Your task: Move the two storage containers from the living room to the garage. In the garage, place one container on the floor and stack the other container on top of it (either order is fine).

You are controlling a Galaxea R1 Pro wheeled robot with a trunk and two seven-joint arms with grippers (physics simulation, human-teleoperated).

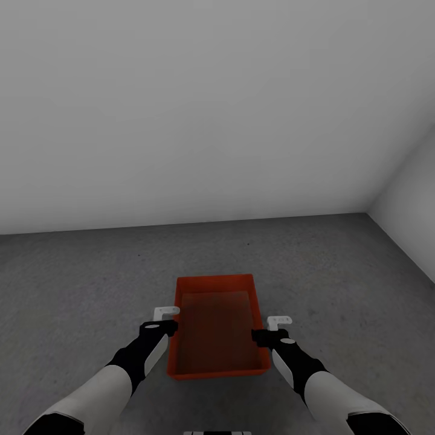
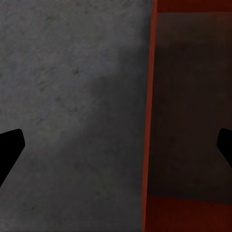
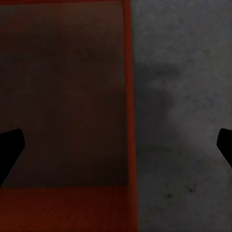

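One storage container (image 1: 219,329) ran lengthwise between both grippers, each long wall apparently straddled by wide jaws over the floor (image 1: 72,284).

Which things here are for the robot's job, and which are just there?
For the job:
- red storage container
- concrete floor
- left tool, straddling one side wall
- right tool, straddling the other

Just there:
- grey walls

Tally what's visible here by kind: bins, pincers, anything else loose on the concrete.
Red-orange storage container: 1
Pincers: 2, left pincer and right pincer, each open astride a long wall of the container
Other loose items on the floor: 0
Total: 3
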